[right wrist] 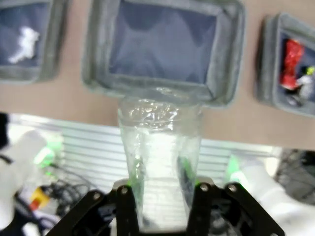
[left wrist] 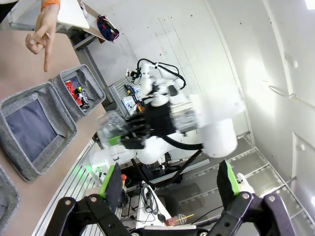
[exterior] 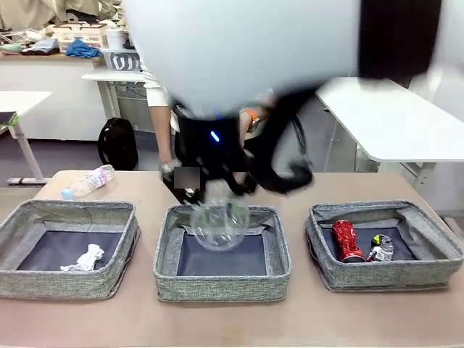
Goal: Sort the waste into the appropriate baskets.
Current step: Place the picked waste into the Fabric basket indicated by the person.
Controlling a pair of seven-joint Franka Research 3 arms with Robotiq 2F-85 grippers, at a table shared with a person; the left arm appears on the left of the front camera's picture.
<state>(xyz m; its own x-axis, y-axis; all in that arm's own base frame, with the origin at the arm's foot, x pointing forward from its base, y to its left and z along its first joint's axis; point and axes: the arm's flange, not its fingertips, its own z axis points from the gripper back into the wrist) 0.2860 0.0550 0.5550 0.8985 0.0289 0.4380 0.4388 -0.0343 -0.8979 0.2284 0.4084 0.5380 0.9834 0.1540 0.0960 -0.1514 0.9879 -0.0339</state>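
Observation:
My right gripper (exterior: 215, 197) hangs over the middle basket (exterior: 221, 284), shut on a clear plastic cup (exterior: 220, 225). In the right wrist view that cup (right wrist: 160, 142) stands between the fingers (right wrist: 124, 206), above the middle basket (right wrist: 224, 59). A white paper wad (exterior: 84, 258) lies in the left basket (exterior: 65, 284). Side by side in the right basket (exterior: 384, 277) are a red can (exterior: 346, 240) and a silver-black can (exterior: 380, 248). A clear bottle (exterior: 88, 181) lies on the table at the back left. My left gripper (left wrist: 167, 189) is raised, open and holding nothing.
A person stands at the far side of the table, and one hand (left wrist: 43, 32) points a finger down over the tabletop. My right arm (left wrist: 197, 118) crosses the middle of the left wrist view. A black backpack (exterior: 117, 143) sits on the floor behind.

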